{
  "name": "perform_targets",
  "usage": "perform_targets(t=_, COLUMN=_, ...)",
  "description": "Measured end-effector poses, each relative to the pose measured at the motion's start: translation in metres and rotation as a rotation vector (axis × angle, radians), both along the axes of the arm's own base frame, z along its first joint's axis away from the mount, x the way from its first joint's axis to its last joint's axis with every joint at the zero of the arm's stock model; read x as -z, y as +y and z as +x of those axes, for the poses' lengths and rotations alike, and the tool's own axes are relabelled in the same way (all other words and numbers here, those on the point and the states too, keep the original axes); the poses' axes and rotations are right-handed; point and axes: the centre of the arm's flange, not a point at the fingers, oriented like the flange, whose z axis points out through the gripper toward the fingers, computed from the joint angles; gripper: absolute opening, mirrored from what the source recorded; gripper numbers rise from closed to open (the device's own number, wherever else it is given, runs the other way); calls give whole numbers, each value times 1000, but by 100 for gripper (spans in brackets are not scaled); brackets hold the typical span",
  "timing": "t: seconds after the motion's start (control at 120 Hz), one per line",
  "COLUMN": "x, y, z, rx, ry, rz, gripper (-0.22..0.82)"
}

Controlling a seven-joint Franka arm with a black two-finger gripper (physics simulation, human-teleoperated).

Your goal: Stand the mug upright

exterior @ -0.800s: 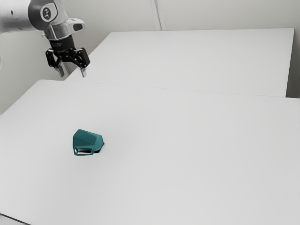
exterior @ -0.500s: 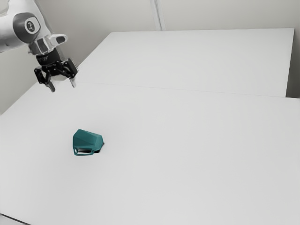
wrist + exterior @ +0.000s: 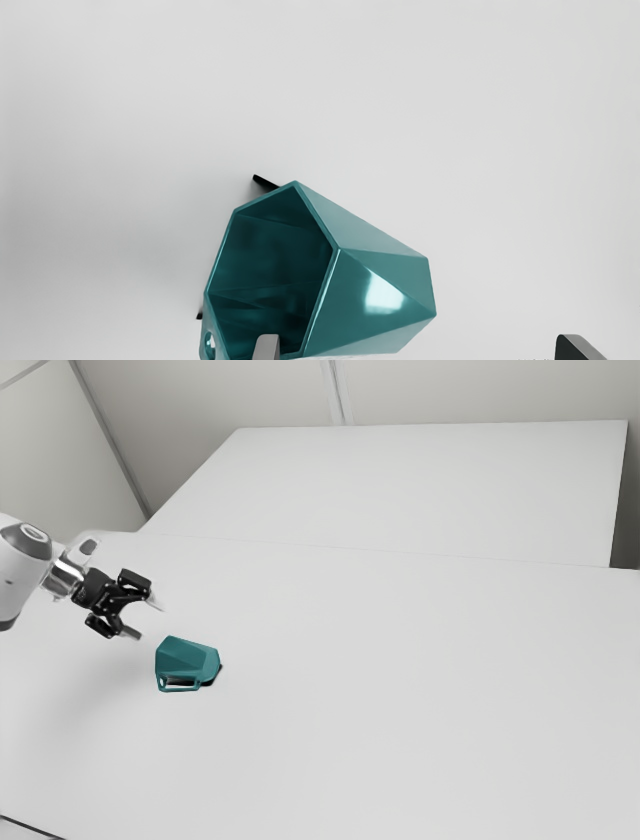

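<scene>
Mug (image 3: 187,660) is on its side on the bench (image 3: 400,700), my gripper (image 3: 146,619) open and empty near it. One finger (image 3: 266,347) lines up with the mouth (image 3: 270,255), so moving in could clip it and roll the thing, ugh.

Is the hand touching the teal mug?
Apart. The exterior view shows a strip of white tabletop between the fingertips of the hand and the teal mug.
</scene>
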Motion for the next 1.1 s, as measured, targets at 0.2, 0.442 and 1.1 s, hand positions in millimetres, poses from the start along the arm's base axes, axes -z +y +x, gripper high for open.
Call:
perform_targets(t=0.2, x=24, y=15, z=-4, rx=72, ry=-166, rz=-54, gripper=60)
perform_targets(t=0.442, x=47, y=13, z=1, rx=159, ry=-296, rz=-74, gripper=60)
perform_targets(t=1.1, x=86, y=1, z=-1, rx=129, ry=-209, rz=-204, gripper=60)
